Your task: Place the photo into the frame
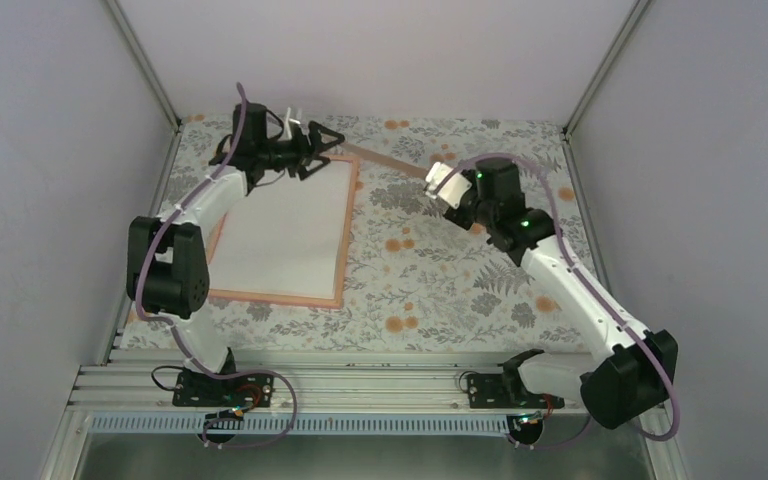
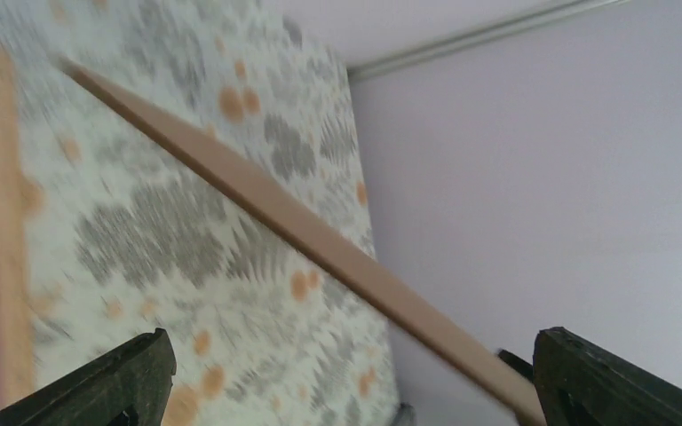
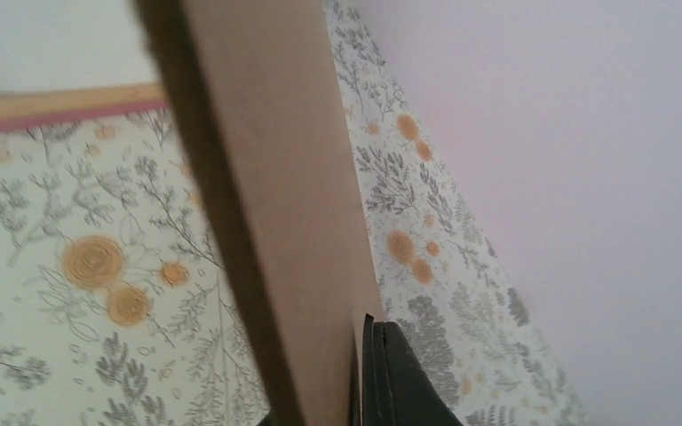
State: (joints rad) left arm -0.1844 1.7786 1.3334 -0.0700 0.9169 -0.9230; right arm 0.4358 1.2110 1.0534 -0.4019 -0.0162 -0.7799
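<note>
The pink-orange frame (image 1: pixel 348 230) lies flat on the left of the table, filled by a white surface (image 1: pixel 280 230). No printed side of the photo shows, and I cannot tell whether that white is its back. My left gripper (image 1: pixel 328 152) hangs open at the frame's far right corner, its dark fingers (image 2: pixel 124 382) spread wide with nothing gripped. A thin brown board (image 1: pixel 385 160) stretches from there to my right gripper (image 1: pixel 432 180), which is shut on its end. In the right wrist view the board (image 3: pixel 275 177) stands edge-up against the black finger (image 3: pixel 400 382). The board (image 2: pixel 302 231) crosses the left wrist view diagonally, beside the frame's edge (image 2: pixel 4 222).
A floral cloth (image 1: pixel 430 270) covers the table. Lilac walls close in at the back (image 1: pixel 380 50) and on both sides, with metal posts (image 1: pixel 595 70) in the far corners. An aluminium rail (image 1: pixel 360 385) carries both arm bases at the near edge.
</note>
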